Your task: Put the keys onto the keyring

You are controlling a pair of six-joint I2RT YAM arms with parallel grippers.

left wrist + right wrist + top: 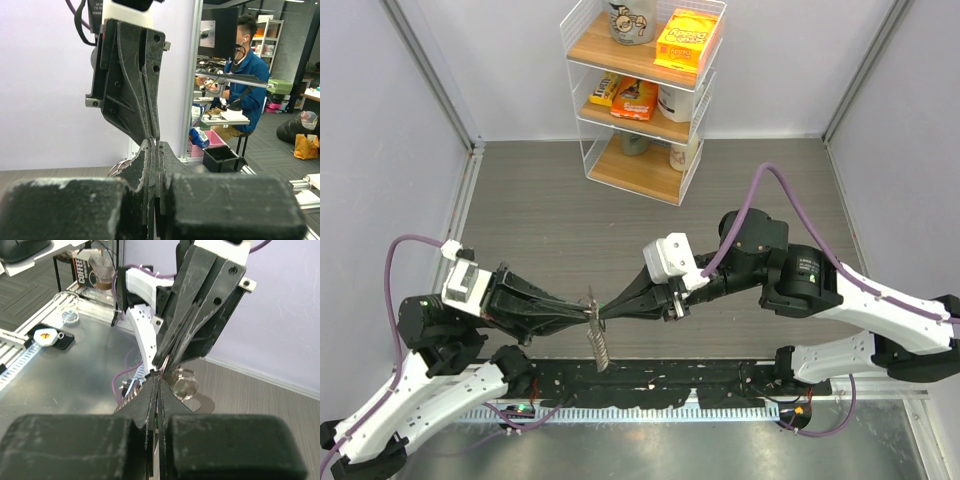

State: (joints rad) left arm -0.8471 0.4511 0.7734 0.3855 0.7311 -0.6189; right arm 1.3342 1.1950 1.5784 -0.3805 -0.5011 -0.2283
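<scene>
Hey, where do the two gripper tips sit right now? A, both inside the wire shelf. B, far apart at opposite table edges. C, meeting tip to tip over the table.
C: the left gripper and right gripper meet tip to tip, the keyring hanging at that spot.

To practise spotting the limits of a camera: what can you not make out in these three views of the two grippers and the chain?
- Keys: not made out in any view; too small, or hidden inside the grip.
- Top view: upper end of the chain, covered where the left gripper and right gripper meet.
- Both wrist views: which gripper pinches it; each camera's own fingers block the contact.
</scene>
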